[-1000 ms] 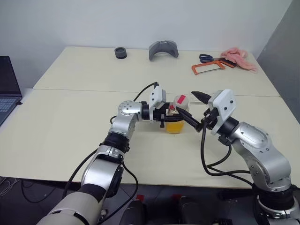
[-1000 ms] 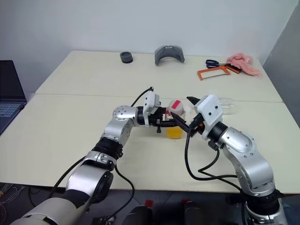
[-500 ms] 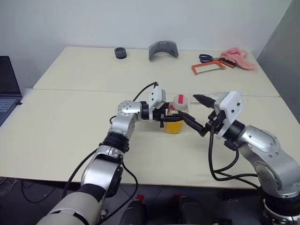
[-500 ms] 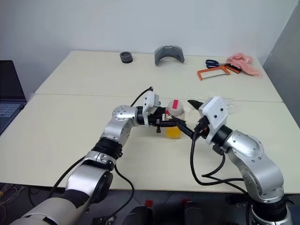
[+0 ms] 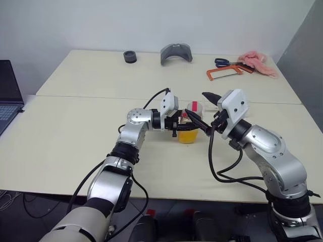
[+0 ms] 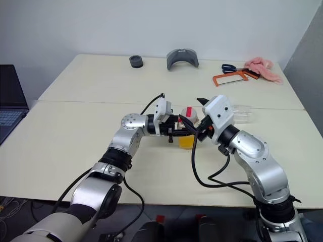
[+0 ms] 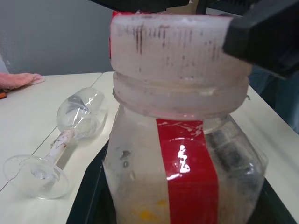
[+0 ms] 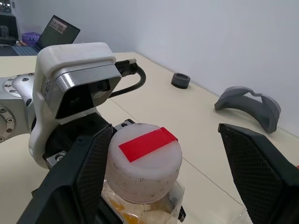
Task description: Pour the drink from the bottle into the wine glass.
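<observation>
**Right pincer around the cap, bottle held upright**

Right then, the bottle [image 5: 188,128] stood upright on the bench [image 5: 75,136], in the middle, close in front of the robot. The left pincer [image 5: 177,126] came at it from the left side, lying flat, and it was pinched tight on the bottle's body. The drink [image 5: 187,135] sat low in the bottle, orange-yellow.

The cap [image 8: 143,154] was still on top, with a red strip across it. The right pincer [image 8: 166,182] was spread wide, with one black finger on each side of the cap. It did not look like it was squeezing the cap yet. The bottle's long way ran straight up, so the cap pointed up between those fingers. The right arm was the one nearest the cap, so it would likely do the twisting.

The wine glass [image 7: 70,128] lay on its side on the bench, just past the bottle on the robot's right. It would need standing up before any pouring.
</observation>
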